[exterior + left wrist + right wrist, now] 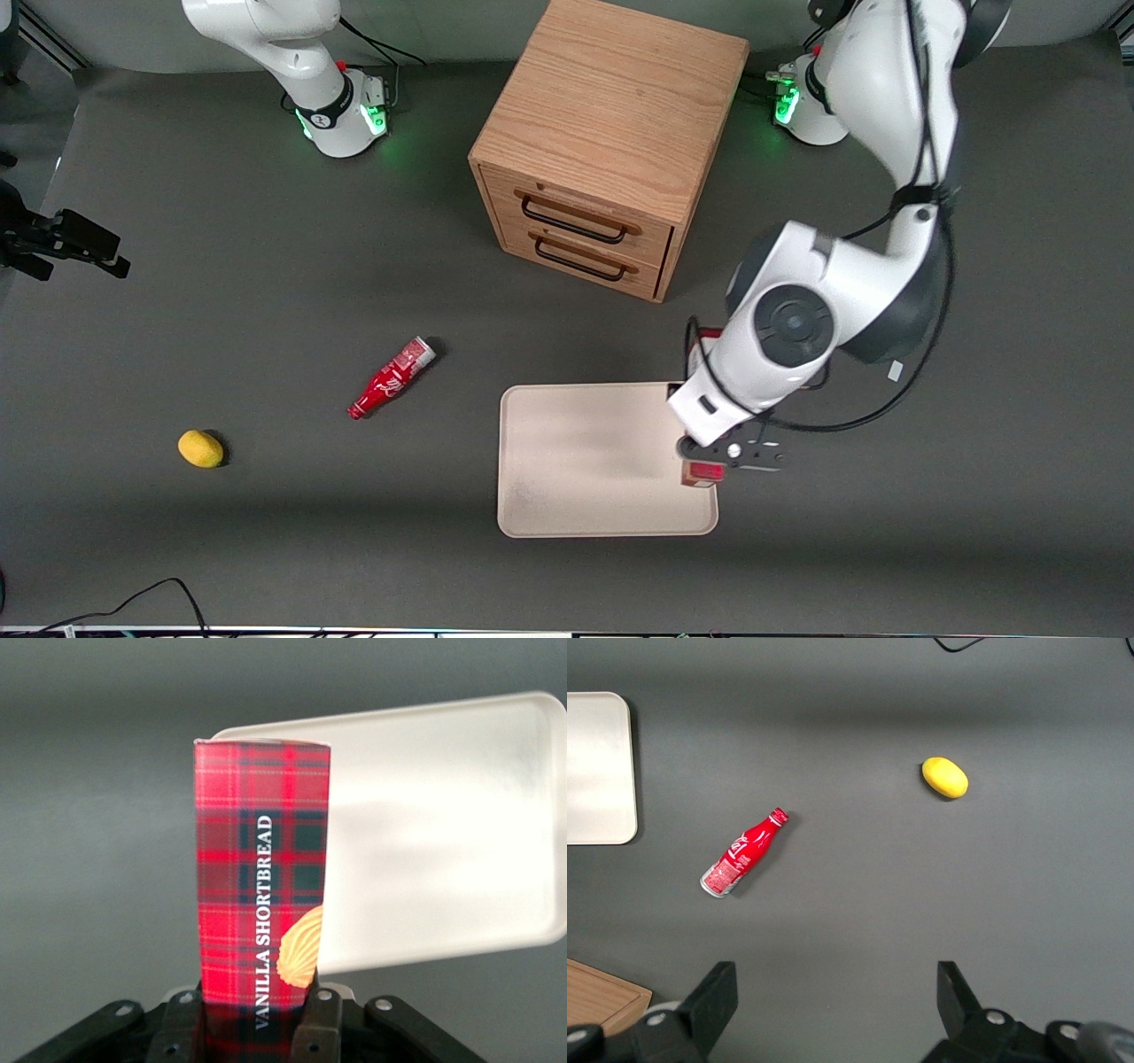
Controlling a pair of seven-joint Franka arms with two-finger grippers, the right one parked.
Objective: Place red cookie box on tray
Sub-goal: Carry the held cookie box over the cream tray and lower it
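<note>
The red cookie box (pixel 261 877) is a long tartan carton marked "Vanilla Shortbread" with a tan cookie picture. My left gripper (pixel 252 1028) is shut on its lower end, one finger on each side. In the front view the gripper (pixel 713 461) holds the box (pixel 705 472) over the edge of the cream-beige tray (pixel 585 461) that lies toward the working arm's end; the arm hides most of the box. The tray (pixel 443 833) lies flat under and beside the box. Whether the box touches the tray I cannot tell.
A wooden drawer cabinet (pixel 611 142) stands farther from the front camera than the tray. A small red bottle (pixel 391 377) and a yellow lemon (pixel 200 448) lie toward the parked arm's end; both show in the right wrist view, bottle (pixel 742 853) and lemon (pixel 945 777).
</note>
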